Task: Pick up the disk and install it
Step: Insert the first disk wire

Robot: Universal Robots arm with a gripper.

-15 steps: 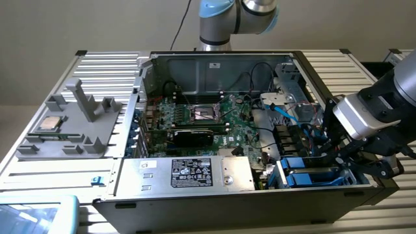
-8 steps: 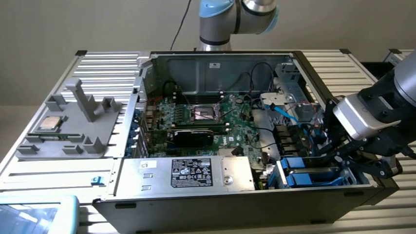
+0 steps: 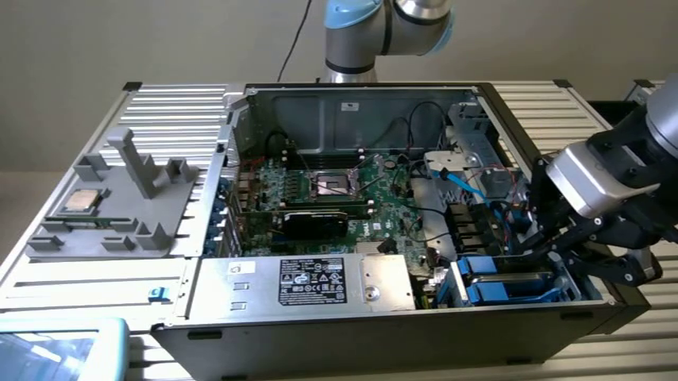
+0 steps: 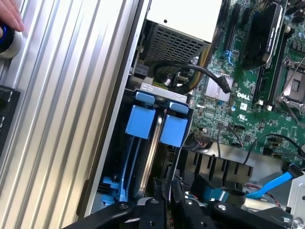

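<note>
Ribbed desk (image 3: pixel 159 103) under the open case (image 3: pixel 360 111): my gripper (image 3: pixel 560 252) hangs at the disk (image 3: pixel 506 284) in the corner bay (image 3: pixel 456 278) — closed. Wrist view: a skewed push could jam its blue carrier (image 4: pixel 174 130).

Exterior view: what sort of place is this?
Likely a robotics lab bench for computer assembly: an open computer case lies on a slatted aluminium table, a grey fixture holds a processor chip, and a robot arm reaches in.
</note>
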